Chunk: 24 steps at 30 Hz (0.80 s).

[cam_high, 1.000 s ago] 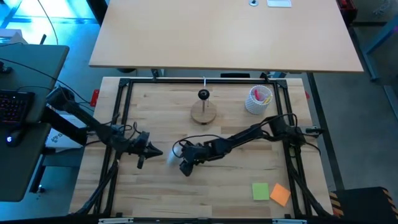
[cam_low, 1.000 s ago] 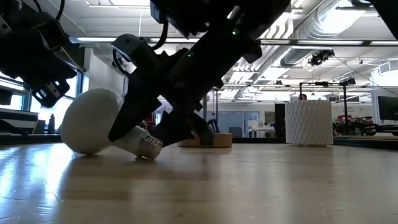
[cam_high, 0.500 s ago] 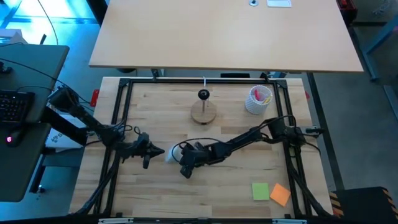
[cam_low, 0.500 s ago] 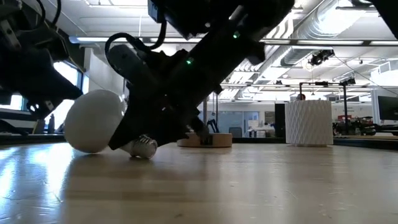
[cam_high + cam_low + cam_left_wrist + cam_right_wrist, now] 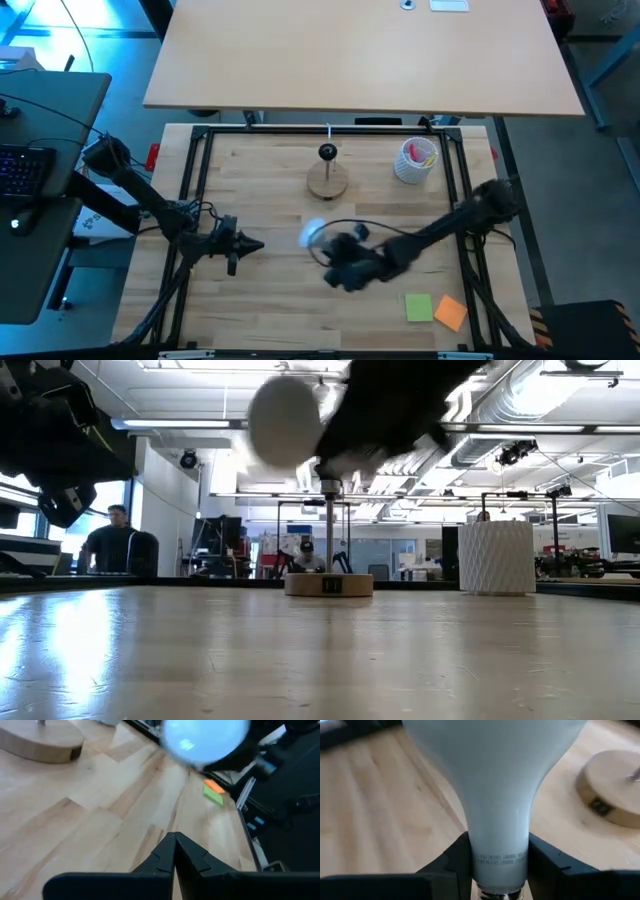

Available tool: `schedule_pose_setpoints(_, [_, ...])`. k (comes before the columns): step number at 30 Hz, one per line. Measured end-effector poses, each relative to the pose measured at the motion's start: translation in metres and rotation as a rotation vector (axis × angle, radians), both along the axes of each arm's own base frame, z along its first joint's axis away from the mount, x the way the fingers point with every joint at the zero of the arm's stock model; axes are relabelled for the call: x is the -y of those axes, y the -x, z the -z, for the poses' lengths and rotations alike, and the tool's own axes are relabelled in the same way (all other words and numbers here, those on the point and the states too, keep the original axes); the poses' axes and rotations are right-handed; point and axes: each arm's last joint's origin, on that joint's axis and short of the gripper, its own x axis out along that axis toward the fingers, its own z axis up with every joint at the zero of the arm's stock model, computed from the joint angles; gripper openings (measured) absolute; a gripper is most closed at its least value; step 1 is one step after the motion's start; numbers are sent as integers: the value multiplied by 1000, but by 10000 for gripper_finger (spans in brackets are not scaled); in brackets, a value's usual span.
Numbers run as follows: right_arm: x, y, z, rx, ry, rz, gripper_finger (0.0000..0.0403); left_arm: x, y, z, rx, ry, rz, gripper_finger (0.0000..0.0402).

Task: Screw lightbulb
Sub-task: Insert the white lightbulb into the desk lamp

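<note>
Right gripper has the lightbulb clamped at the neck, up off the table.

The right gripper's [image 5: 497, 865] two dark fingers [image 5: 451, 860] pinch the narrow neck of the lightbulb [image 5: 495, 780] just above its screw base, globe pointing away from the wrist. From overhead the lightbulb [image 5: 312, 234] sits around the middle of the table [image 5: 270, 300], a bit toward the front edge from the round wooden stand [image 5: 328, 180], and the low view shows it hanging in the air with nothing under it. The left gripper [image 5: 174, 851] has its fingertips pressed together on nothing, hovering near the left edge of the table. A white cup [image 5: 416, 160] stands by the back right corner, and green and orange sticky notes [image 5: 435, 309] lie by the front right corner.
</note>
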Motion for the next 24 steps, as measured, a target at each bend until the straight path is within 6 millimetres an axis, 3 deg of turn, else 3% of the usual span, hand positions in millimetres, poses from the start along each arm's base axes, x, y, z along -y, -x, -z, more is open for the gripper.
schedule_pose_setpoints(4, [-4, 47, 13, 173, -82, -6, 129, 6, -7, -5, 86, -54, 26, 0])
schedule_pose_setpoints(7, [0, 60, 25, 443, -215, -63, 129, 12, -19, -8, 159, -131, 40, 0])
schedule_pose_setpoints(12, [21, 57, 34, 809, -230, -169, 129, 31, -61, -2, 156, -255, 46, 0])
schedule_pose_setpoints(17, [40, 35, 30, 888, -195, -251, 129, 46, -122, 3, 235, -308, 98, 33])
schedule_pose_setpoints(20, [44, 29, 19, 920, -114, -301, 129, 42, -154, 9, 304, -293, 143, 74])
schedule_pose_setpoints(24, [42, 35, -4, 996, 12, -336, 129, 19, -183, 16, 435, -213, 131, 134])
